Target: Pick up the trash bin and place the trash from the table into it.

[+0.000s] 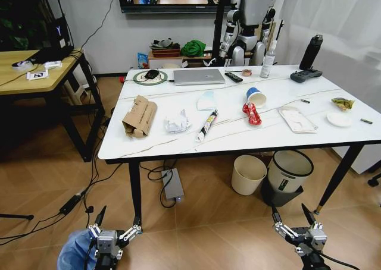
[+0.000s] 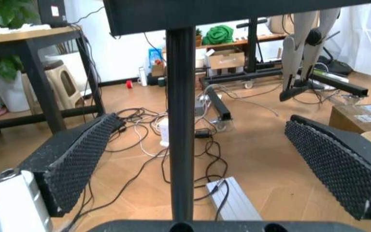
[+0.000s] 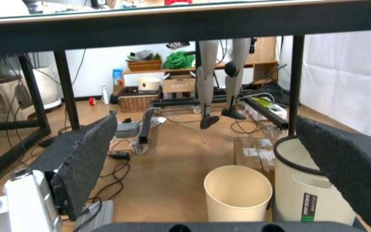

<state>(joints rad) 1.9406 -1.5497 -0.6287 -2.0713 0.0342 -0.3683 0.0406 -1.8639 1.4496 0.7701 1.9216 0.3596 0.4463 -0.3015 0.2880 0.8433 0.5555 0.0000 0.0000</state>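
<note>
The white marble-look counter with slim black legs point(image 1: 238, 136) carries a crushed brown cardboard box point(image 1: 140, 116), crumpled white paper point(image 1: 177, 123), a blue-and-white paper cup point(image 1: 255, 96) beside a red wrapper point(image 1: 252, 113), a flat white packet point(image 1: 297, 119), a small white plate point(image 1: 339, 119) and a silver laptop point(image 1: 199, 76).

White grey-veined table point(image 1: 238, 140)

I count one white marble-look table point(image 1: 280, 133), one crushed brown cardboard box point(image 1: 140, 116), one blue-white paper cup point(image 1: 255, 96), two round bins point(image 1: 248, 173) beneath.
</note>
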